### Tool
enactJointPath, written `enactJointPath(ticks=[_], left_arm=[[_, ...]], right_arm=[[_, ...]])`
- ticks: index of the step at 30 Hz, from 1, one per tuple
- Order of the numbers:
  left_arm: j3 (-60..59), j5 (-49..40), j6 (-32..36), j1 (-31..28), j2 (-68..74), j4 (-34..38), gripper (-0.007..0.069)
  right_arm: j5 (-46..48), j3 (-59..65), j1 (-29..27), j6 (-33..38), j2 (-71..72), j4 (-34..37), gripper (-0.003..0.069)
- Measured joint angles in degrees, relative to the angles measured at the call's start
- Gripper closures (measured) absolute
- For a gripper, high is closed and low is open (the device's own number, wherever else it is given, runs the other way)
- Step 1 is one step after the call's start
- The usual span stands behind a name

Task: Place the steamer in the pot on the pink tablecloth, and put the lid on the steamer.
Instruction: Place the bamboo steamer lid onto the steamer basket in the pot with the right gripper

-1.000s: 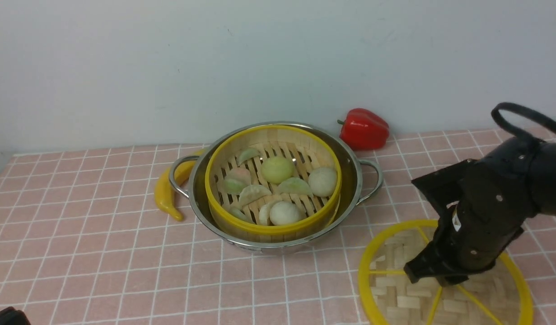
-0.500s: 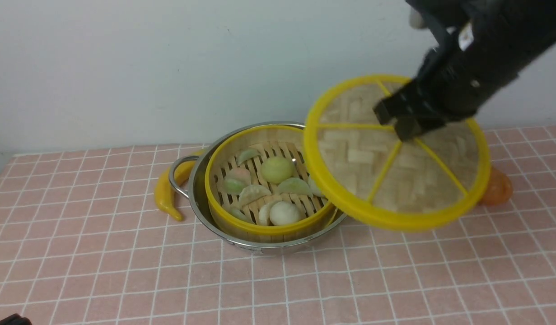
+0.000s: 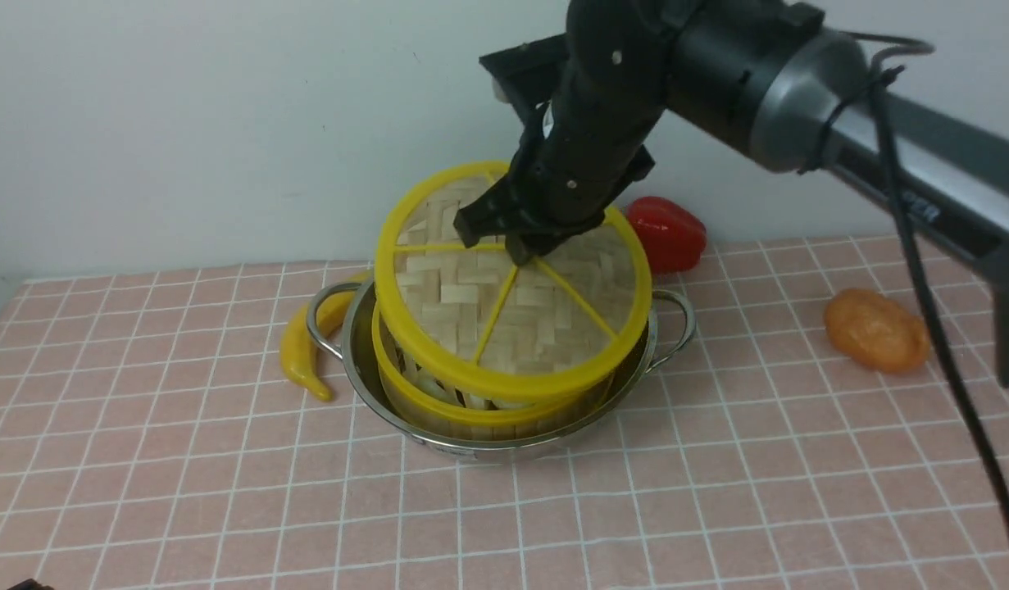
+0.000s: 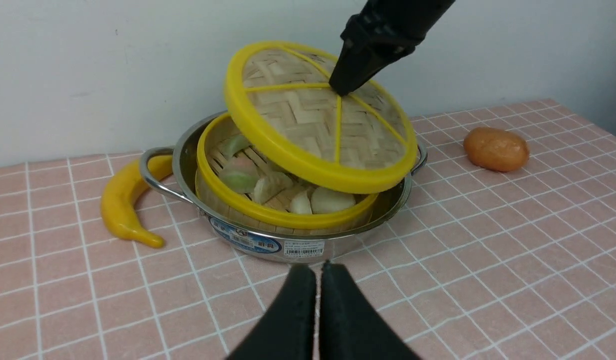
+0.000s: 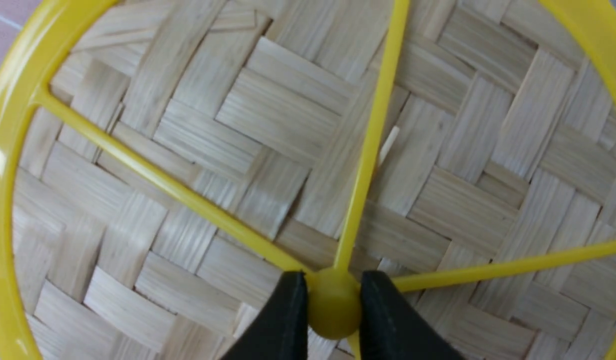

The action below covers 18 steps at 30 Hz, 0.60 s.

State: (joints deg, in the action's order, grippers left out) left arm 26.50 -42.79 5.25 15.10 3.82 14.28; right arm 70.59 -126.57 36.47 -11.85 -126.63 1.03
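Holding the lid over the steamer with my right gripper. Both fingers are pinched on the little yellow centre knob where the spokes meet, one on each side, and the right wrist view shows that nice and clear.

The lid isn't sitting flat. It's tilted, with the far edge up high toward the wall and the near edge dipping down close to the steamer's yellow rim. From the left wrist view there's an open gap on the banana side, and I can see the dumplings and buns lying on the slatted floor inside. Whether the low edge is actually touching the rim, I can't tell from any of these views.

The steamer itself is sitting down inside the pot, and the pot stands on the pink tablecloth near the back wall.

My left gripper is just held up high in front of the pot, fingers pressed together with nothing between them, well clear of everything.

Other stuff on the cloth: a yellow banana tucked right against the pot's left handle, a red pepper behind the pot on the right, and an orange lumpy thing further out to the right, off on its own.
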Motion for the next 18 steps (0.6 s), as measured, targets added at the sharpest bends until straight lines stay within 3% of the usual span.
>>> enactJointPath(ticks=[18], left_arm=[[0.0, -0.3, 0.1, 0.0, 0.0, -0.2, 0.0613]], right_arm=[[0.1, -4.4, 0.1, 0.8, -7.3, -1.0, 0.0512]])
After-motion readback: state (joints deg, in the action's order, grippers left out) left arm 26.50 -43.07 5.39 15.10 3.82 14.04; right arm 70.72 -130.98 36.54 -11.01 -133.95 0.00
